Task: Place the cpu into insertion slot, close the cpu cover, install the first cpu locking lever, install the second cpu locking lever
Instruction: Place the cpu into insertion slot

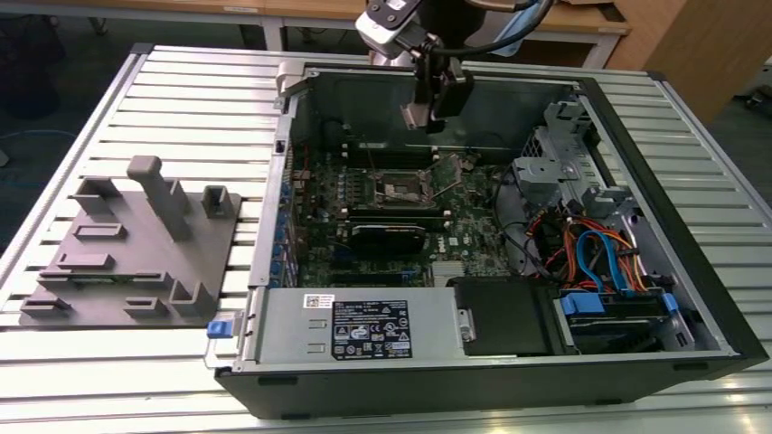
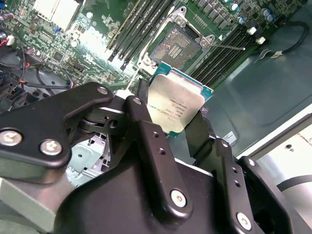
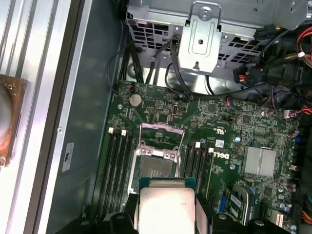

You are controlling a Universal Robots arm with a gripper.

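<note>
Chip (image 2: 178, 100): the edges nearest the wrist are covered by the two black fingers (image 2: 146, 126) of the hand (image 2: 171, 114), which clamp it on opposite sides. In the first wrist view the picture's edge cuts the chip off. Socket (image 3: 156, 165): the side nearest the chip lies behind the chip in both wrist views. Arm (image 1: 399, 27), above the socket in the exterior view: cut off by the picture's edge, and what its hand holds is too small to tell there. Bench (image 1: 181, 81): runs out of the picture at the bottom in the exterior view.
</note>
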